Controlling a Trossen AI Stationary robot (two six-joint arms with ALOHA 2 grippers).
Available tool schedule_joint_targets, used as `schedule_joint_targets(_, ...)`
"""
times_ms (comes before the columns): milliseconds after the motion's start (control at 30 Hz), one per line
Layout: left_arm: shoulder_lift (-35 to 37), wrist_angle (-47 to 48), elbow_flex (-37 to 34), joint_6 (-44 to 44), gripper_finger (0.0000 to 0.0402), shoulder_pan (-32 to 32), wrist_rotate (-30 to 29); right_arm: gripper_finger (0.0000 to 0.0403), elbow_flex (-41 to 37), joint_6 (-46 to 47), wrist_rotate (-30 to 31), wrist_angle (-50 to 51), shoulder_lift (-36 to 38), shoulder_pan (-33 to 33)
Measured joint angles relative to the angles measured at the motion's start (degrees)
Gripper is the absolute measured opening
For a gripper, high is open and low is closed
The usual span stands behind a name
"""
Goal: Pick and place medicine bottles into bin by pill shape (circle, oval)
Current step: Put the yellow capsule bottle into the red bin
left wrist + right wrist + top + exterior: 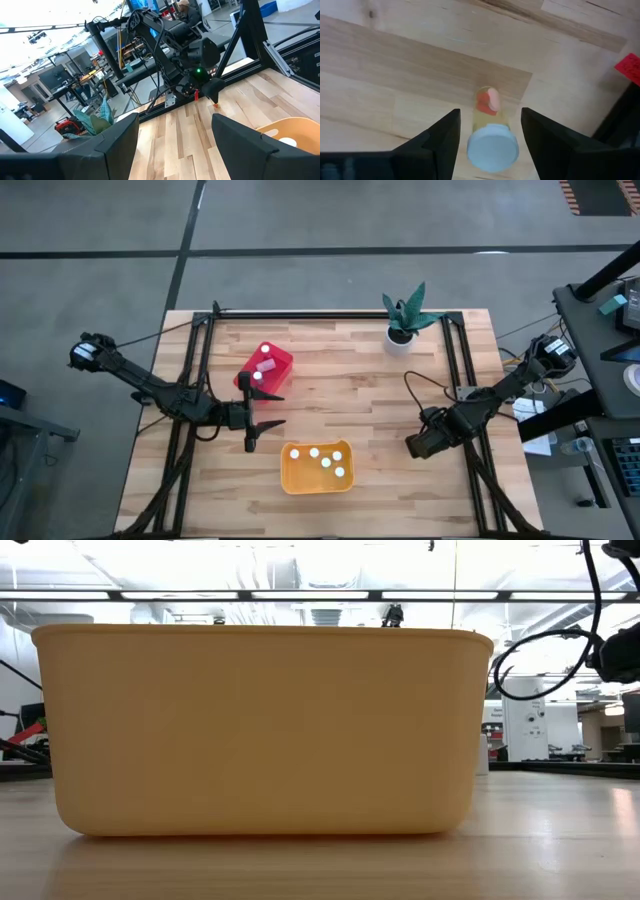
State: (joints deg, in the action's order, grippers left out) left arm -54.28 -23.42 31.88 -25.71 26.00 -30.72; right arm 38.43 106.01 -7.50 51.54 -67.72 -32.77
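Hovering low over the table (380, 420), right gripper (487, 132) spread wide, holding nothing — a medicine bottle (490, 131) stands between its fingers, beside the yellow bin (290, 475). Likely light, rigid, slick; grip the body under the cap. Left gripper (262, 410) open, empty — near the red bin (280, 363).

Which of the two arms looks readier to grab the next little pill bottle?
The right one, probably. Its right gripper hangs over a small clear bottle with a white cap, open fingers either side. The left gripper stands open between the red plastic tub and yellow-orange plastic tub, with nothing between its fingers.
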Motion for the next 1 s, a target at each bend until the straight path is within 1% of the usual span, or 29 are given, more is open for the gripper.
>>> schedule_joint_targets(133,0.0,0.0,0.0,0.0,0.0235,0.0,0.0,0.0181,-0.3,0.3,0.0,0.0,0.0,0.0)
schedule_joint_targets(433,0.0,0.0,0.0,0.0,0.0235,0.0,0.0,0.0103,0.4,0.6,0.0,0.0,0.0,0.0)
schedule_joint_targets(567,0.0,0.0,0.0,0.0,0.0235,0.0,0.0,0.0094,1.0,0.5,0.0,0.1,0.0,0.0)
schedule_joint_targets(667,0.0,0.0,0.0,0.0,0.0235,0.0,0.0,0.0104,2.6,-0.4,0.2,0.1,0.0,0.1)
schedule_joint_targets(733,0.0,0.0,0.0,0.6,0.0235,0.0,0.0,0.0111,4.3,-1.1,1.9,0.7,0.0,0.2)
schedule_joint_targets(833,0.0,0.0,0.0,1.4,0.0235,-0.1,0.0,0.0111,7.2,-3.4,6.1,0.9,0.0,1.5)
schedule_joint_targets(1000,0.0,0.0,0.0,2.0,0.0235,-0.1,0.0,0.01,12.8,-11.6,12.9,0.9,0.0,5.8)
